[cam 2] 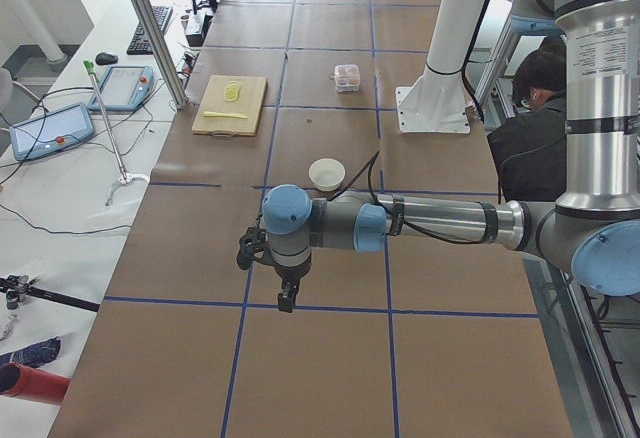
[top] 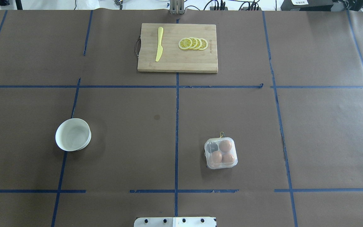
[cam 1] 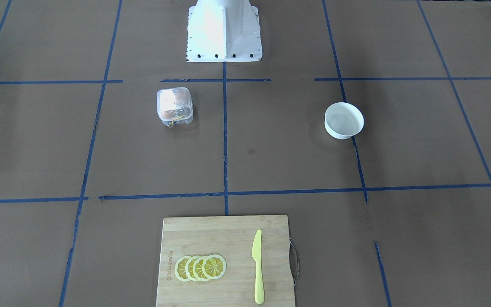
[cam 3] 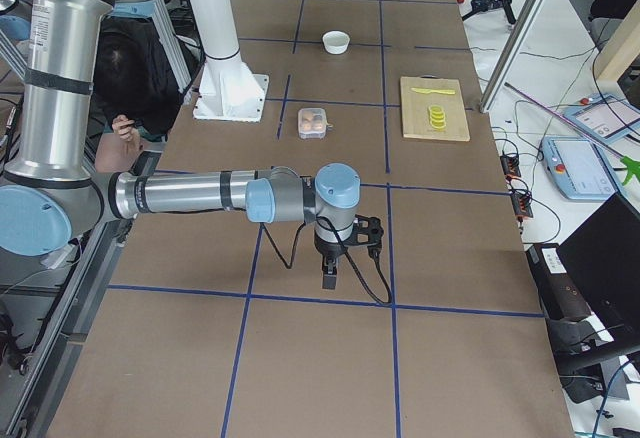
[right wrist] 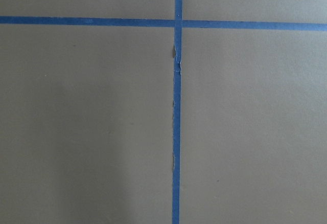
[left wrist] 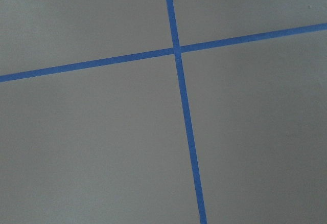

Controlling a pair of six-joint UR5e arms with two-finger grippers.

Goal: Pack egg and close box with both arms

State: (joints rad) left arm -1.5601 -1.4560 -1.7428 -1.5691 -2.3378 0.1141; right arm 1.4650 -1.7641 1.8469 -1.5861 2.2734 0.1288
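The clear plastic box (top: pixel 221 153) sits on the brown table right of centre; it also shows in the front view (cam 1: pixel 175 106). Three orange-brown eggs lie in its cells, one at the back (top: pixel 225 145) and two at the front (top: pixel 216 156); the fourth cell looks dark. I cannot tell whether the lid is fully shut. My left gripper (cam 2: pixel 287 298) hangs over bare table, far from the box. My right gripper (cam 3: pixel 330 276) does the same at the other end. I cannot tell if either is open or shut. Both wrist views show only paper and blue tape.
A white bowl (top: pixel 73 134) stands on the left. A bamboo cutting board (top: pixel 177 63) at the far edge carries a yellow knife (top: pixel 159 44) and lemon slices (top: pixel 193 43). The white pedestal base (cam 1: pixel 224 32) is at the robot's side. A person sits behind the robot.
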